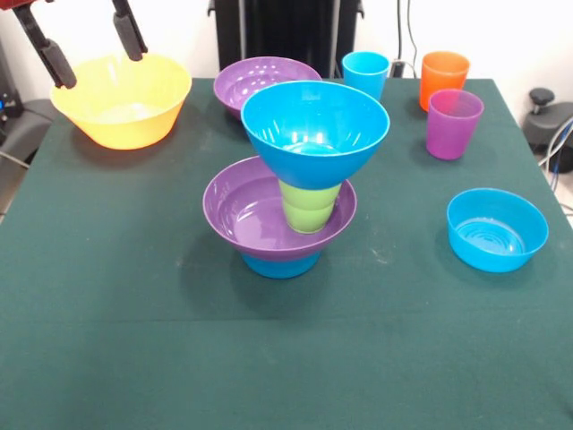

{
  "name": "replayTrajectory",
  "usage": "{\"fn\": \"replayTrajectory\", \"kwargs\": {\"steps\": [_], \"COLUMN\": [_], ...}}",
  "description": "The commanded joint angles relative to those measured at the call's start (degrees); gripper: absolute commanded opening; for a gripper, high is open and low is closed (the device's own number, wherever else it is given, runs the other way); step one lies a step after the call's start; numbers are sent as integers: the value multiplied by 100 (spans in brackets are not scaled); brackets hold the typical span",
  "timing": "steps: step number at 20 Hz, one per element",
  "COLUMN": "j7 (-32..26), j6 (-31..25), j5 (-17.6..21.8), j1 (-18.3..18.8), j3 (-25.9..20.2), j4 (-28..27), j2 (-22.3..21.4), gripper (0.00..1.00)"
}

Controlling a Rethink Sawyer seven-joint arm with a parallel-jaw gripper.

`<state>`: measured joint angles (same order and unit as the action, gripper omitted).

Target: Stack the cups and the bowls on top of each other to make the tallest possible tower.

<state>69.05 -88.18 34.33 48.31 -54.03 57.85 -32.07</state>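
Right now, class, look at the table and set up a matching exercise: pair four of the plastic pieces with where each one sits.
Things:
1. lime green cup
2. large yellow bowl
3. orange cup
4. large blue bowl

Places:
A. below the open gripper, at the table's far corner
B. inside the wide purple bowl of the tower
C. on top of the tower
D. on the cloth behind the translucent purple cup

Pairs: 1-B, 2-A, 3-D, 4-C
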Motion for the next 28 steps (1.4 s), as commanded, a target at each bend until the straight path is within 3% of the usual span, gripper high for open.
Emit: {"fn": "replayTrajectory", "kwargs": {"steps": [1, 11, 28], "j7": [-577, -776, -905], "j6": [509, 332, 439], "j5": [143, 230, 194], "j1": [-413, -644, -545], "j3": [263, 365, 375], "j4": [-294, -711, -539], "j2": [467, 669, 589], "gripper": [100, 100, 100]}}
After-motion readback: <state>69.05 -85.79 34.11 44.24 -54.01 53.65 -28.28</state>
